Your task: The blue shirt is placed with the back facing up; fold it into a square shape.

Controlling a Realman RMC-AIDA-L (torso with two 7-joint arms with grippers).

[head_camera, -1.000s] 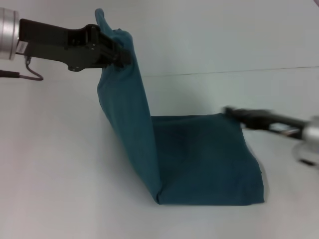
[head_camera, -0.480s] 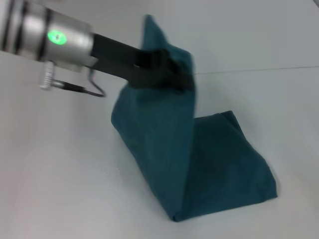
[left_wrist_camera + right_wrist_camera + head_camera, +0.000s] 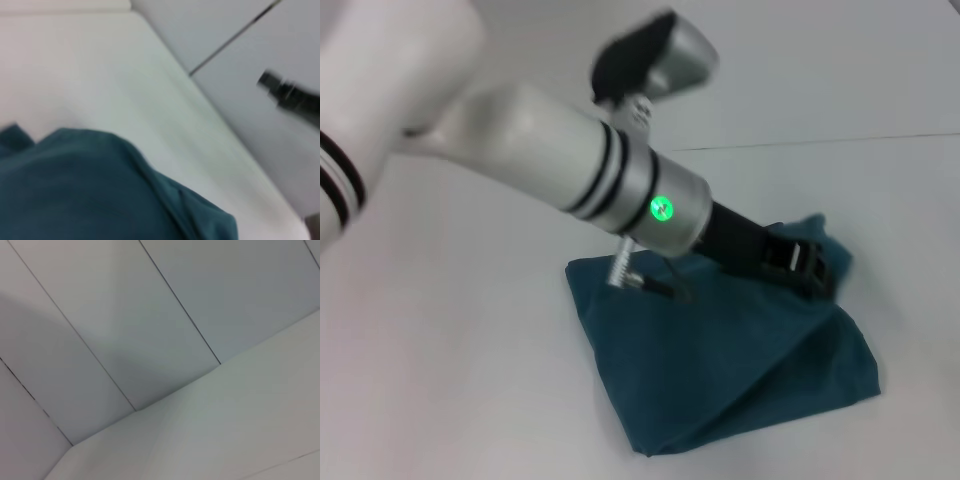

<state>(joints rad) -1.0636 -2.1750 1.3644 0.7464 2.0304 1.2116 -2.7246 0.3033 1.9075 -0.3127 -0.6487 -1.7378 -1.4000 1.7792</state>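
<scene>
The blue shirt (image 3: pixel 720 370) lies folded on the white table, its left part laid over onto its right part. My left arm reaches across it from the upper left. My left gripper (image 3: pixel 812 268) is low at the shirt's far right corner, shut on a bunched edge of the fabric. The left wrist view shows the shirt's teal cloth (image 3: pixel 90 190) close up, with the folded edge against the table. A blurred black shape in that view, far off, seems to be my right gripper (image 3: pixel 287 95). It is outside the head view.
The white table (image 3: pixel 450 350) spreads bare to the left of and in front of the shirt. A grey panelled wall (image 3: pixel 150 315) rises behind the table's far edge. The left arm's silver wrist with a green light (image 3: pixel 663 208) hangs over the shirt.
My left gripper has swung the lifted shirt edge from high on the left down and over to the right. The raised flap now lies on the rest. The right gripper has left the head view.
</scene>
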